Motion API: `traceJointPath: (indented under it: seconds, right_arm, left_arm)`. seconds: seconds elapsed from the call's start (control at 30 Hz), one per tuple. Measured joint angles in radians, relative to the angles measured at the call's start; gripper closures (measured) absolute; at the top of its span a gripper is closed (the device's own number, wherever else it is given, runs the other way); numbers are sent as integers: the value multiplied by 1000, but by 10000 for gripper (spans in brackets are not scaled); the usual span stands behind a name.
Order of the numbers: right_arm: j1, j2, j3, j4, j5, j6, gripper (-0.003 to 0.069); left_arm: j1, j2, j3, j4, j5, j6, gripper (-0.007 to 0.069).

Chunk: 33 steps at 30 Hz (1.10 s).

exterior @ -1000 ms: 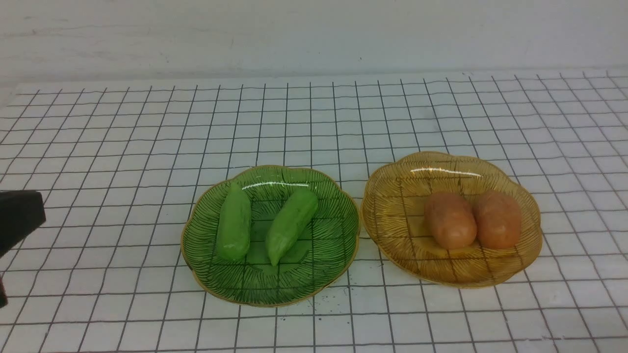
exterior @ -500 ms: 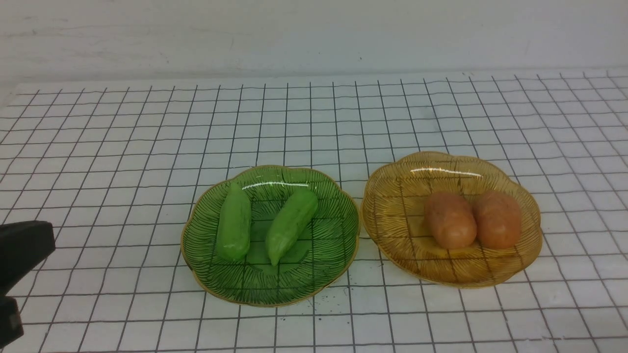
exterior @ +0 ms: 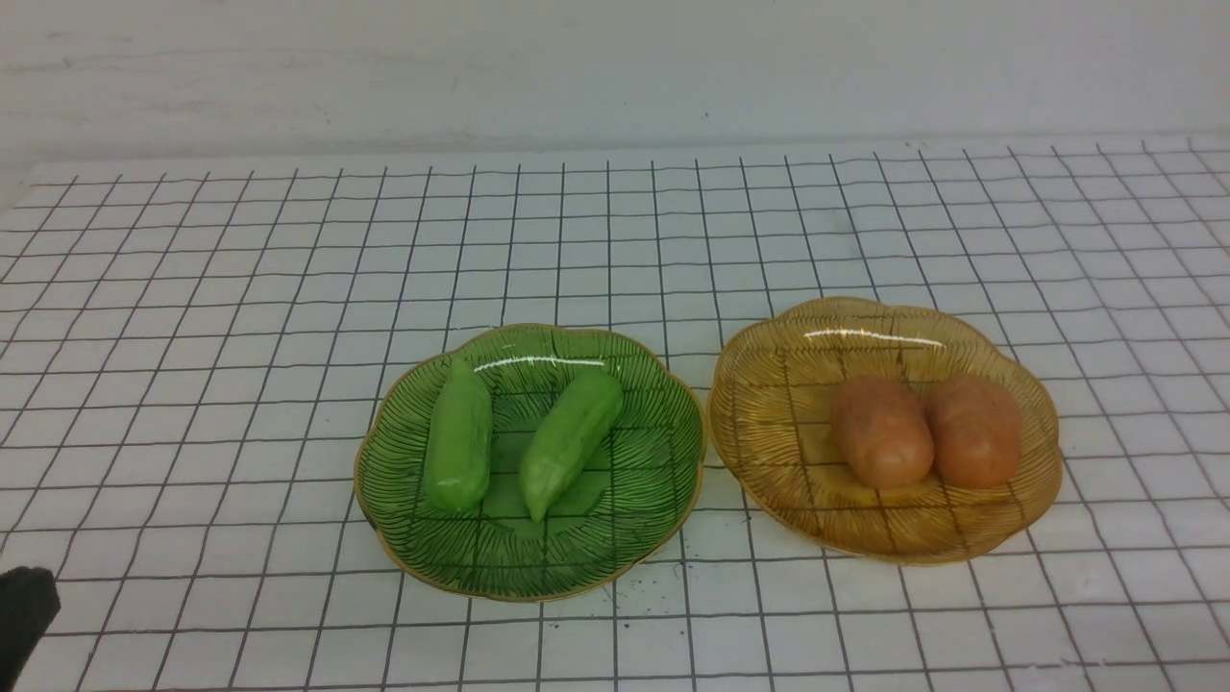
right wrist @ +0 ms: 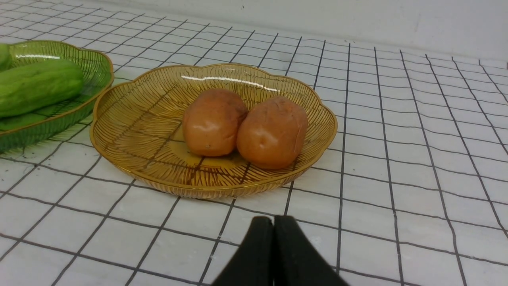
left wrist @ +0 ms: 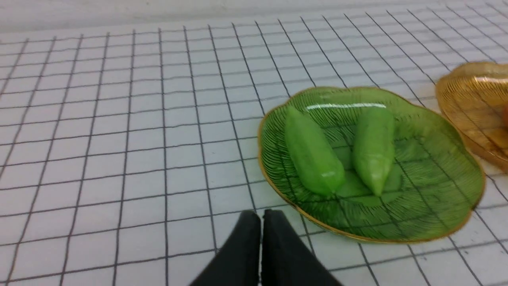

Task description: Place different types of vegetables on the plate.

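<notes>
1. Since a second ago, my left gripper [exterior: 21, 607] has dropped toward the tabletop's near-left corner, fingers pressed together, empty.
2. Gourds [exterior: 565, 440] fill the green plate [exterior: 634, 538]; potatoes [exterior: 881, 431] the amber plate [exterior: 769, 452].
3. My right gripper [right wrist: 274, 222] is closed, empty; sorting looks finished, so next I park.

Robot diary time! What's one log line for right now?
two light-green toy gourds: in green glass plate | two orange-brown potatoes: in amber glass plate | left gripper: shut, empty | right gripper: shut, empty

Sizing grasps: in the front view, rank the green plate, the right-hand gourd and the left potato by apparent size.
1. green plate
2. right-hand gourd
3. left potato, shorter though plumper than the gourd.
</notes>
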Motion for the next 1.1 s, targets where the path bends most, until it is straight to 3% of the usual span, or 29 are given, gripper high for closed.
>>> traceJointPath:
  seconds: [0.2, 0.3, 0.47, 1.1]
  right_arm:
    - [0, 0, 0, -2, 0, 0, 674]
    - [0, 0, 0, -2, 0, 0, 674]
    - [0, 0, 0, -2, 0, 1, 674]
    - [0, 0, 0, -2, 0, 4, 674]
  left_arm:
    - [106, -177, 247, -77, -160, 0, 632]
    - [126, -188, 307, -90, -163, -1, 632]
    - [133, -188, 311, -90, -90, -1, 632]
    - [203, -188, 310, -90, -85, 40, 632]
